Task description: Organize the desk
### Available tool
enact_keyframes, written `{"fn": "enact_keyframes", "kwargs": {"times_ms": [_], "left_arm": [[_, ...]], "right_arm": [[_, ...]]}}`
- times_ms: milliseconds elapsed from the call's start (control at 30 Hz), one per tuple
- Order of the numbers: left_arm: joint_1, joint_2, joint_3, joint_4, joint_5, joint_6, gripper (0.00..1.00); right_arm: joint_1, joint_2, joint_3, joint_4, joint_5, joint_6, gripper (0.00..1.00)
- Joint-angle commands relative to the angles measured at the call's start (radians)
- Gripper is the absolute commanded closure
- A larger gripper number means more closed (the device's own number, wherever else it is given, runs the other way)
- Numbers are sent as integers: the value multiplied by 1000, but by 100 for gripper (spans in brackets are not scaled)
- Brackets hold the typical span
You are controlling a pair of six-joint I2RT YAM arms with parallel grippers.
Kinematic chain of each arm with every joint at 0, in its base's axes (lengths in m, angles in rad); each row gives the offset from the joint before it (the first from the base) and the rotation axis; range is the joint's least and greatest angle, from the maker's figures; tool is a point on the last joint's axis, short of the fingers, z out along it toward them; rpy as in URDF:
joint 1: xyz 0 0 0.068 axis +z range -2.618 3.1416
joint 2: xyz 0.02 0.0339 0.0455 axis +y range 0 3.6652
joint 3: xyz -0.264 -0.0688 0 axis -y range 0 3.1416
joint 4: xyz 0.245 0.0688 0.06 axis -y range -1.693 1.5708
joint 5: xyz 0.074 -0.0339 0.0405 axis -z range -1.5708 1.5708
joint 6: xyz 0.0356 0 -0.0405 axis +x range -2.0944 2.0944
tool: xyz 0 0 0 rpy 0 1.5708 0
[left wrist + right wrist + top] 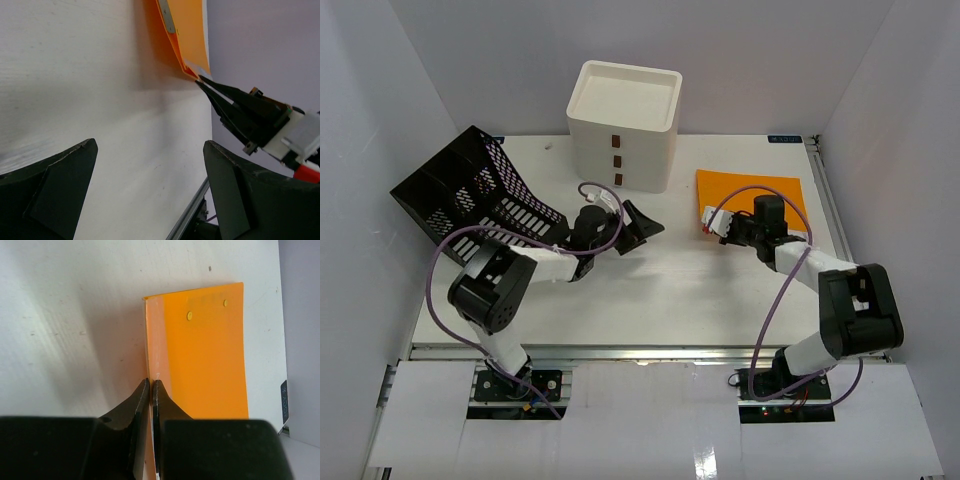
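An orange folder (752, 190) lies on the white desk (670, 290) at the back right. My right gripper (711, 223) is shut on the folder's front edge. In the right wrist view its jaws (151, 383) pinch that edge of the folder (210, 350), which looks slightly raised off the desk (65, 315). My left gripper (645, 225) is open and empty over the middle of the desk. In the left wrist view my left gripper (150, 145) faces the folder (187, 30) and the right gripper (201, 80).
A white three-drawer box (623, 125) with brown handles stands at the back centre. A black mesh file rack (470, 190) lies tilted at the back left. White walls enclose the desk, and a metal rail (650, 352) runs along its front edge.
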State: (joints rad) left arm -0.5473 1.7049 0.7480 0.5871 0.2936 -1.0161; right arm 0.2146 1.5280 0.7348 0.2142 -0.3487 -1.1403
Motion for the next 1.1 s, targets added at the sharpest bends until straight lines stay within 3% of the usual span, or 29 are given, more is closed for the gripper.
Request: {"fn": "enact_keyframes", "kwargs": {"times_ms": [0, 300, 633, 900, 1067], "left_arm": [[-50, 78, 108, 58, -25, -91, 2], [-126, 262, 292, 52, -3, -152, 2], [-172, 328, 386, -21, 44, -179, 4], [-172, 321, 403, -54, 57, -175, 25], [-172, 316, 406, -43, 79, -168, 56]], "right_arm": [[8, -141, -61, -52, -88, 76, 92], [99, -366, -198, -101, -84, 92, 92], [156, -402, -210, -114, -69, 87, 92], [161, -458, -242, -117, -136, 77, 92], [161, -496, -262, -130, -180, 68, 89]]}}
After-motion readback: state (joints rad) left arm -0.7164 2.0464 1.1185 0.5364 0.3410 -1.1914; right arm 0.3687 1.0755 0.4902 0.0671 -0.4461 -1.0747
